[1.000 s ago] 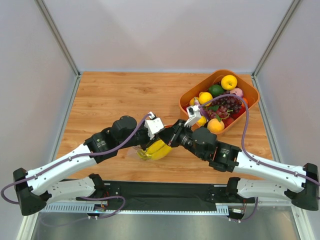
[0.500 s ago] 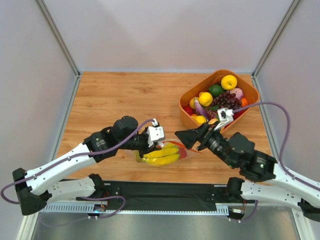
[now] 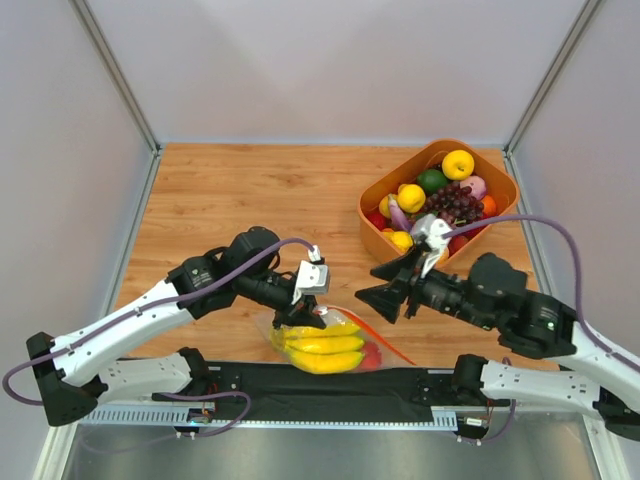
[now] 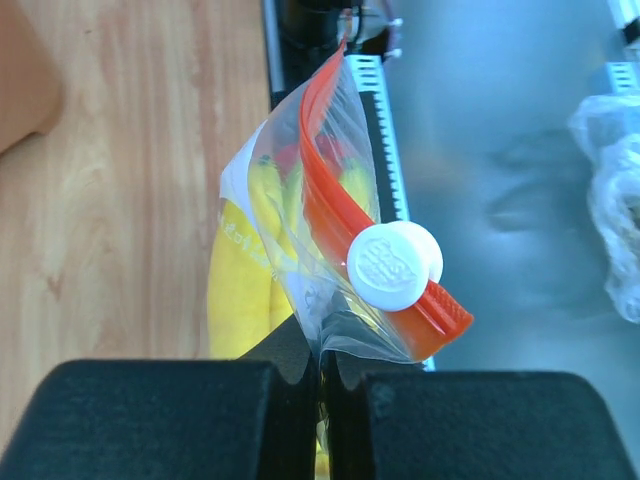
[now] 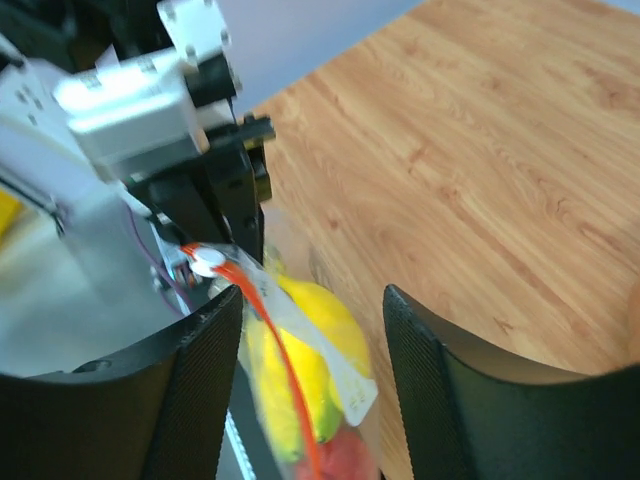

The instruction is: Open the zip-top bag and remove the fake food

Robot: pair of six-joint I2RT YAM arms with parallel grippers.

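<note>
The zip-top bag (image 3: 335,343) hangs near the table's front edge, clear and crinkly, with a red zip strip (image 4: 335,215) and a white slider (image 4: 393,265). Inside it I see the fake food: a yellow banana bunch (image 3: 322,347) and a red fruit (image 3: 371,354). My left gripper (image 3: 304,318) is shut on the bag's top corner just below the slider, and its jaws (image 4: 322,356) pinch the clear film. My right gripper (image 3: 372,293) stands open to the right of the bag, apart from it. In the right wrist view the bag (image 5: 300,340) shows between its open fingers (image 5: 200,390).
An orange basket (image 3: 503,182) at the back right holds purple grapes (image 3: 455,207), a yellow fruit (image 3: 458,163) and several other fruits. The black base rail (image 3: 330,392) runs just below the bag. Bare wooden table (image 3: 250,190) lies at the back left.
The right gripper let go of the bag, opened and drew back to the right. The left gripper closed on the bag's corner and carried it toward the front edge.
</note>
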